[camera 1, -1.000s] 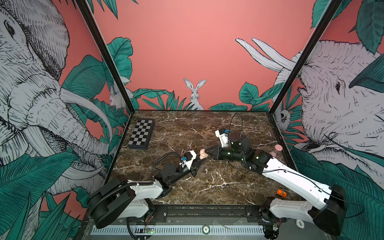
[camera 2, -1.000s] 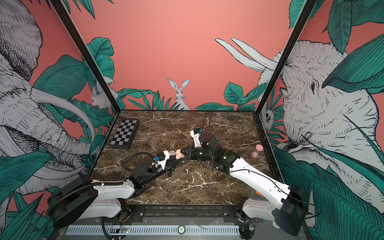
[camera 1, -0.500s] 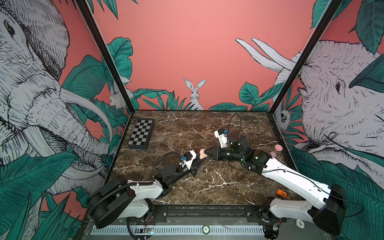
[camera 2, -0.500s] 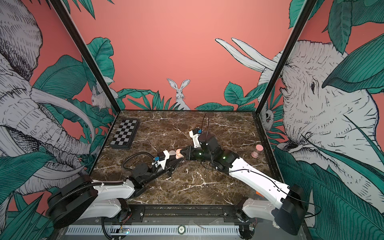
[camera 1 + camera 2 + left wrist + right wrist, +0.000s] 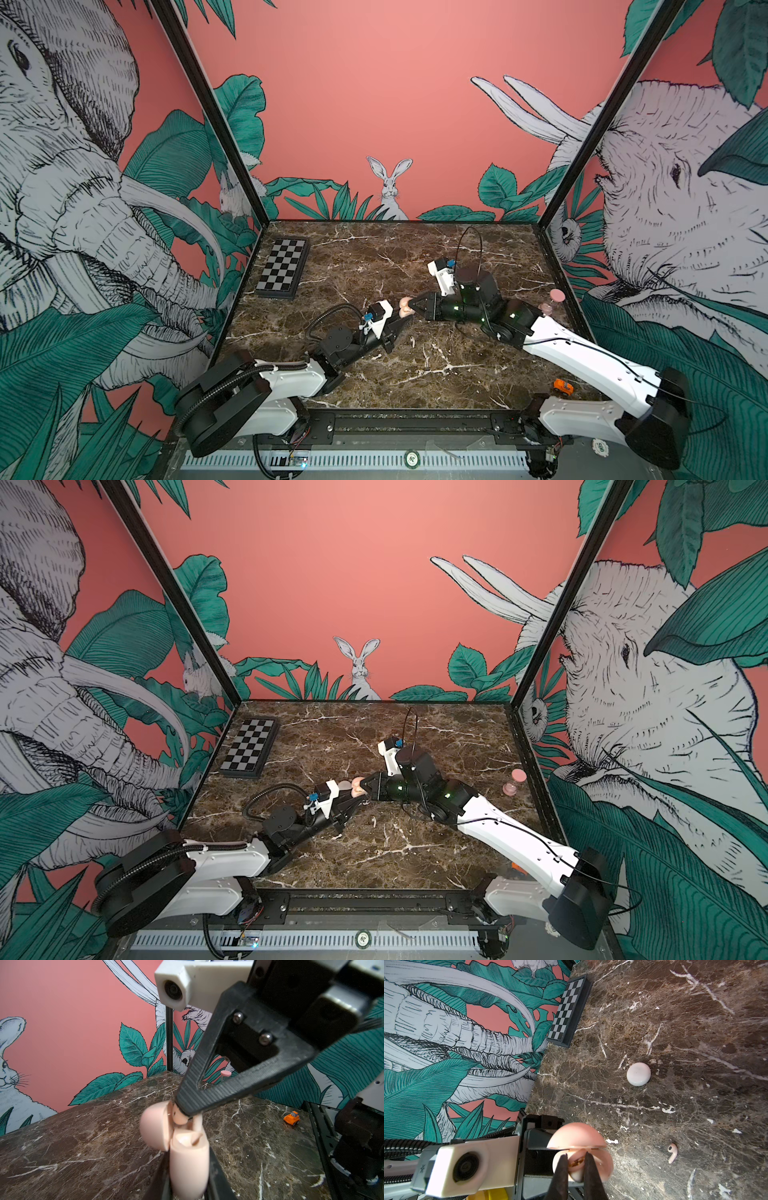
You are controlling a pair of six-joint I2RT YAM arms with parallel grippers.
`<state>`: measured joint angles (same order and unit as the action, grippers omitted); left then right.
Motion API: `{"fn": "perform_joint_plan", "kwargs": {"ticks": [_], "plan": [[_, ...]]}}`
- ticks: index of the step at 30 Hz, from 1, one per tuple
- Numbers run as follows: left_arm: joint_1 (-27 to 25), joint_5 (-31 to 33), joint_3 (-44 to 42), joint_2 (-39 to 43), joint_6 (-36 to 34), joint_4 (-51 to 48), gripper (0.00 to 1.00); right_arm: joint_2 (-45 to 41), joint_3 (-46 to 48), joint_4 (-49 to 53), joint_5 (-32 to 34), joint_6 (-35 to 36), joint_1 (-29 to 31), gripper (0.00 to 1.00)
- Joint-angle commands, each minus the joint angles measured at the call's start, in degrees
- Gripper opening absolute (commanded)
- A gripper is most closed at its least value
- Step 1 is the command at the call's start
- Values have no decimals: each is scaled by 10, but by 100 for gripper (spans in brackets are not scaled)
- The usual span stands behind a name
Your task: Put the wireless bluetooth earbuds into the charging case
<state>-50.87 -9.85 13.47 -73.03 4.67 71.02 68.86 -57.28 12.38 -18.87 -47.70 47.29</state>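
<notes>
My left gripper (image 5: 188, 1188) is shut on the pink charging case (image 5: 188, 1159), which it holds upright above the marble with the lid (image 5: 155, 1126) swung open. My right gripper (image 5: 576, 1156) is shut on one of the wireless bluetooth earbuds (image 5: 576, 1175) and holds it at the case's open mouth (image 5: 604, 1165), touching the rim. In both top views the two grippers (image 5: 399, 322) (image 5: 413, 307) meet mid-table at the case (image 5: 356, 786). A second pinkish earbud (image 5: 672, 1152) lies loose on the marble (image 5: 412, 341) just in front of them.
A white round case (image 5: 638, 1073) sits shut on the marble. A folded chessboard (image 5: 282, 268) lies at the back left. A pink hourglass-shaped object (image 5: 550, 301) stands by the right wall, and a small orange toy (image 5: 563, 386) sits near the front right.
The right gripper has held still with its earbud at the open case. The left arm and the case have stayed still.
</notes>
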Motion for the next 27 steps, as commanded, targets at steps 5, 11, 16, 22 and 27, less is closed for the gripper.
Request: {"fn": "perform_joint_plan", "kwargs": {"ticks": [5,11,16,22,27], "plan": [[-2,-1,12,15,-5,10,0,-1,7,-13,4,8,3,16],[-2,-1,11,15,-6,10,0,-4,5,-10,5,9,3,17],[-2,0,12,15,-6,8,0,-7,6,-10,8,9,3,18],[-2,0,13,14,-6,9,0,-7,6,-8,10,9,3,21],[-2,0,12,15,-6,9,0,-7,5,-7,11,9,3,23]]}}
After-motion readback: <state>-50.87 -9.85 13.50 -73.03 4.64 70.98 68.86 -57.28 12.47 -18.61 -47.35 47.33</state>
